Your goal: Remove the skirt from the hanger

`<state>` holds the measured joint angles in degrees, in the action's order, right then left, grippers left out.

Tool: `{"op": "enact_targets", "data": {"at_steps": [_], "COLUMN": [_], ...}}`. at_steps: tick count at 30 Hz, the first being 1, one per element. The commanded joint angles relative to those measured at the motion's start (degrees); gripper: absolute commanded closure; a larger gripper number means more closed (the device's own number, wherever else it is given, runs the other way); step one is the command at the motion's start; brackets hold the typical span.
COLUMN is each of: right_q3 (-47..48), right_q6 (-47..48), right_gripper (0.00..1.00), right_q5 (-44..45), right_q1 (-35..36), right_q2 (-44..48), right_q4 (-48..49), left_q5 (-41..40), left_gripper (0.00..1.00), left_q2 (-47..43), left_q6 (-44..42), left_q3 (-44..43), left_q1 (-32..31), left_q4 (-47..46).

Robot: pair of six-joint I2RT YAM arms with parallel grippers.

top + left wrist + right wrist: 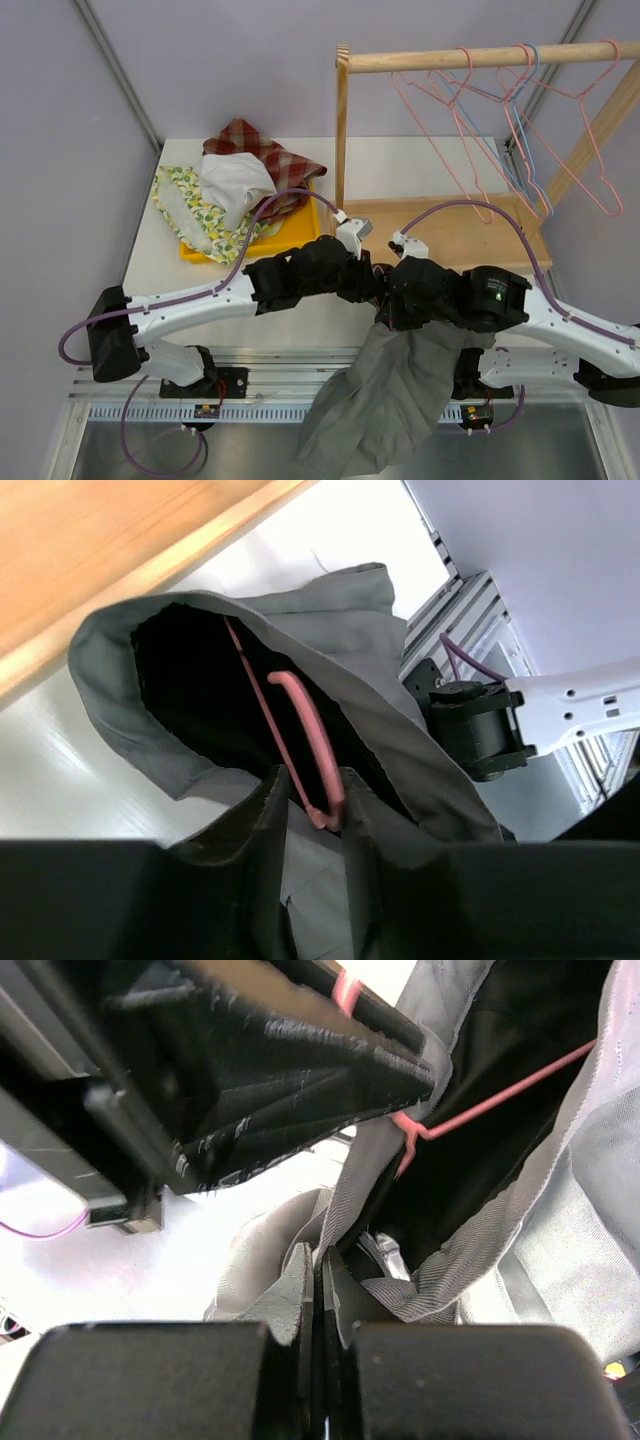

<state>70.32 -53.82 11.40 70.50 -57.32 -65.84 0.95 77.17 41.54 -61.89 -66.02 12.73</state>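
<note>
Skirt [385, 400] of grey cloth hangs between the two arms. Its lower part spills over the near edge of the table [420, 165] in front of the bases, and its waistband is lifted to where the grippers meet. The pink hanger [300, 720] sits inside the open waist, with its wire running down into the dark interior and its hook standing out at the top. The left gripper [315, 805] is closing on that hook with a finger on either side. This will probably anchor the hanger so that it cannot follow the cloth. The right gripper [318, 1275] has its jaws pinched tight on a fold of the waistband, close beside the left one, which lets the cloth be drawn one way while the hanger is held the other. With the wire inside the waist, the separation looks begun but not finished. The next pull likely needs the waistband slipped past the hanger's shoulders without snagging. The wooden rack [470, 58] with its spare hangers [520, 130] stands behind the arms. A yellow tray [300, 225] of clothes lies to the left, well apart from the work.
</note>
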Motion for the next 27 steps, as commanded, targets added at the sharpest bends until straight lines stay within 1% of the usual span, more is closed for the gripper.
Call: {"op": "enact_targets", "data": {"at_steps": [1,2,4,6,7,10,11,13,14,16,17,19,20,21,22,23,24,25,27], "right_q3": [1.13,0.52,-0.36,-1.76,-2.38,-4.93,-5.72,-6.16,-6.43,-6.52,-6.60,-6.08,-5.90,-5.64,-4.94,-4.59,-4.23,-3.53,-2.65], "right_q6": [-0.84,-0.85,-0.93,-0.93,-0.93,-0.85,-0.67,-0.32,-0.14,0.29,0.73,1.26,1.35,1.44,1.53,1.79,1.79,1.88,2.75], "right_gripper": [1.00,1.00,1.00,1.00,1.00,1.00,1.00,1.00,1.00,1.00,1.00,1.00,1.00,0.97,0.83,0.59,0.11,0.01,0.01], "right_q5": [2.49,2.58,2.40,2.58,2.75,2.93,3.01,3.28,3.71,4.24,4.51,5.74,6.18,7.31,7.84,8.20,9.16,9.52,10.83], "right_q1": [0.52,0.52,0.52,0.52,0.52,0.52,0.52,0.52,0.52,0.60,0.52,0.52,0.52,0.52,0.52,0.52,0.52,0.52,0.52], "right_q2": [1.60,1.51,1.60,1.25,1.16,0.54,0.37,-0.60,-0.95,-1.39,-1.65,-2.53,-2.71,-3.23,-3.50,-3.67,-3.85,-3.85,-3.68], "right_q4": [1.94,2.21,3.17,4.05,4.58,7.22,7.74,9.41,10.29,11.08,11.44,11.53,11.44,11.00,10.65,10.65,10.56,10.65,11.00], "left_q5": [0.46,0.11,-0.77,-3.75,-4.37,-6.74,-7.53,-8.85,-9.82,-10.44,-10.70,-10.97,-11.06,-11.93,-12.46,-12.99,-13.77,-14.48,-16.23], "left_gripper": [0.84,1.00,1.00,1.00,1.00,1.00,1.00,1.00,1.00,1.00,1.00,1.00,1.00,1.00,1.00,1.00,1.00,1.00,1.00], "left_q2": [0.70,0.79,1.05,0.79,0.79,0.79,1.14,1.67,2.28,2.64,3.07,3.60,3.95,4.91,5.36,5.45,5.54,5.37,5.10], "left_q6": [-0.85,-0.93,-1.98,-4.08,-4.88,-8.04,-8.92,-10.95,-11.91,-12.53,-12.97,-13.41,-13.59,-14.02,-14.29,-14.99,-15.26,-15.61,-15.44], "left_q3": [-2.62,-2.97,-5.59,-8.67,-12.17,-18.42,-22.88,-27.74,-32.11,-35.74,-39.67,-43.82,-46.11,-51.35,-53.49,-55.17,-56.31,-56.93,-56.42], "left_q1": [-0.25,-0.25,-0.34,-0.51,-0.51,-0.51,-0.51,-0.43,-0.51,-0.51,-0.51,-0.51,-0.43,-0.51,-0.51,-0.43,-0.51,-0.43,-0.43], "left_q4": [-3.94,-3.68,-1.67,2.45,3.95,10.37,12.21,17.22,20.37,23.29,25.91,28.74,32.58,34.71,36.73,39.71,40.52,41.14,41.93]}}
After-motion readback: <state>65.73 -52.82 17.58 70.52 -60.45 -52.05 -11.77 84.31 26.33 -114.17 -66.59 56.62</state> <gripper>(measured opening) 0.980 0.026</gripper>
